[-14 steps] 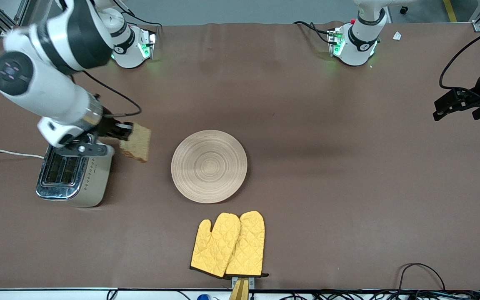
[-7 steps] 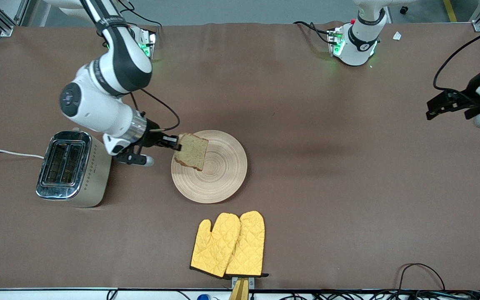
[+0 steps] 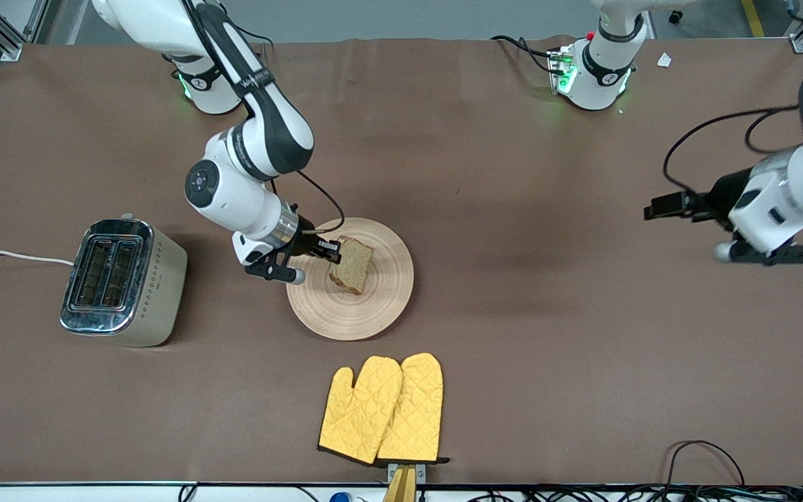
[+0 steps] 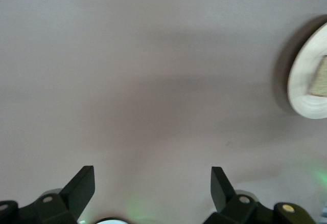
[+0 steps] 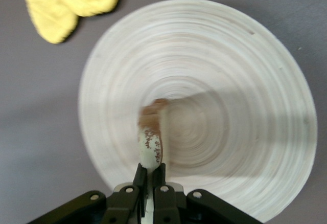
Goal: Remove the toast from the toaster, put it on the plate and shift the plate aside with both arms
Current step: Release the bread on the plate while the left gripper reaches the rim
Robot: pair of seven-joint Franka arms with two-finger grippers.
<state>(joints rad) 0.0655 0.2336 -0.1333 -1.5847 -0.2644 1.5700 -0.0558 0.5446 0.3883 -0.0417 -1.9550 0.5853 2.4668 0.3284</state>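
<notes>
Now the right gripper (image 3: 332,250) is over the plate (image 3: 387,296), fingers clamped on the crust edge of the toast (image 3: 351,265). The slice hangs tilted above the plate's middle; whether its lower edge touches the wood, I cannot tell. From the right wrist view the toast (image 5: 151,142) shows edge-on, pinched between the closed fingers (image 5: 160,183), with the plate's rings (image 5: 245,70) spread underneath.

The plate sits about mid-table, a bit nearer the right arm's end. A silver toaster (image 3: 123,282) stands well apart from it, close to the table edge at the right arm's end. A pair of yellow oven mitts (image 3: 382,409) lies nearer the front camera than the plate, by the table's front edge.

Over at the left arm's end, the left gripper (image 3: 659,209) hovers over bare tabletop, well apart from the plate. Its fingers (image 4: 82,185) are spread wide and hold nothing.
</notes>
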